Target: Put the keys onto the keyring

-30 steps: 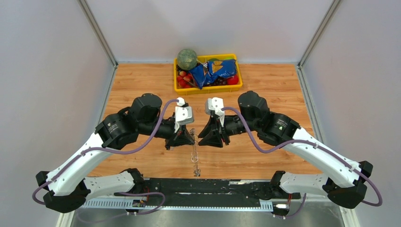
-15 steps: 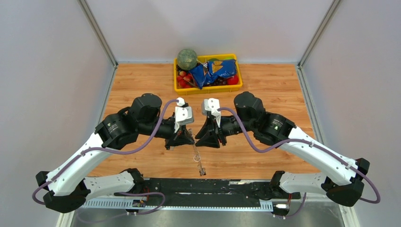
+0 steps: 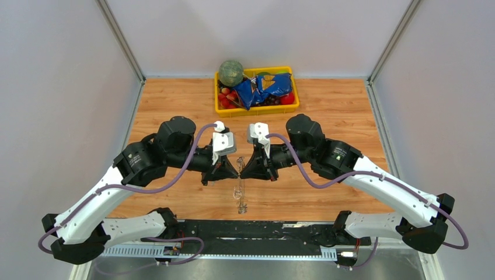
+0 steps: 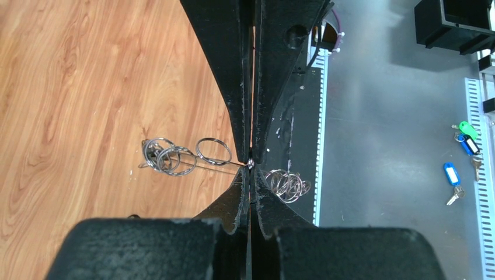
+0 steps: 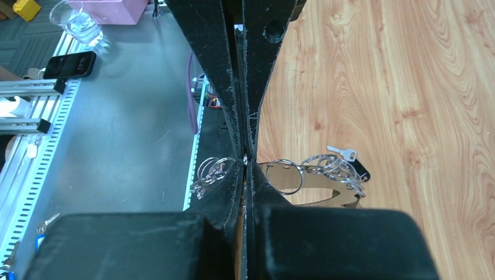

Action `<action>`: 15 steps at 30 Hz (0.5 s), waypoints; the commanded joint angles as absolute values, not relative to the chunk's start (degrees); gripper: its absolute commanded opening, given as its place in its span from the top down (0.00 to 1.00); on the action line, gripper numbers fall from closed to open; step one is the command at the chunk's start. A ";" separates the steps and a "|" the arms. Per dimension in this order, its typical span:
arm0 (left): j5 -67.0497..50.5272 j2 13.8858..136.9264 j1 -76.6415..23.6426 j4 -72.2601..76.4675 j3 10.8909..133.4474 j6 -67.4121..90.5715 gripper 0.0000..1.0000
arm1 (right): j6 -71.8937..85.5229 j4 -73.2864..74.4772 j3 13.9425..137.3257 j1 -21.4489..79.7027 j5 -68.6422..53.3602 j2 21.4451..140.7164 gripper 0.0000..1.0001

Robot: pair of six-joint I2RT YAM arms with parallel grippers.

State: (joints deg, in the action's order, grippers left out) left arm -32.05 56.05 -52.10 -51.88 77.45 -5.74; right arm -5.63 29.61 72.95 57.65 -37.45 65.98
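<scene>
Left gripper, right gripper pinching keyring, cluttered yellow tray far behind

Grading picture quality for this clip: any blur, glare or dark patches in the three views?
Top view: even light, sharp, though the thin keyring barely shows against the table. Left wrist view: black left gripper is a dark, detail-poor mass; keyring crisp. Right wrist view: right gripper likewise dark; key sharp.
</scene>
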 commanded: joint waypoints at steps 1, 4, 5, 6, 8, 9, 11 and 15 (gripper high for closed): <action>-32.70 54.95 -52.12 -48.89 79.50 -6.67 1.00 | -5.17 27.10 73.05 58.45 -37.08 65.55 1.00; -32.95 54.92 -52.06 -48.52 79.22 -6.52 1.00 | -4.66 25.06 72.06 59.19 -35.62 64.19 1.00; -33.04 54.88 -52.09 -48.10 79.21 -6.47 1.00 | -4.29 24.01 71.54 59.18 -35.03 63.57 1.00; -33.05 54.55 -52.09 -47.65 78.86 -6.23 1.00 | -3.71 23.00 70.93 59.18 -33.99 62.76 1.00; -32.71 53.24 -52.05 -45.80 77.89 -5.72 0.93 | -2.27 19.93 69.46 59.16 -32.47 61.03 1.00; -32.09 52.63 -52.08 -43.88 77.39 -5.37 0.89 | -1.45 19.00 68.72 59.20 -31.76 59.98 1.00; -30.25 50.02 -52.11 -40.44 75.77 -4.54 0.75 | 1.19 14.62 66.93 59.30 -29.86 57.59 1.00; -31.63 43.78 -52.07 -29.90 69.95 -1.00 0.61 | 6.64 6.17 62.73 59.42 -27.74 52.94 1.00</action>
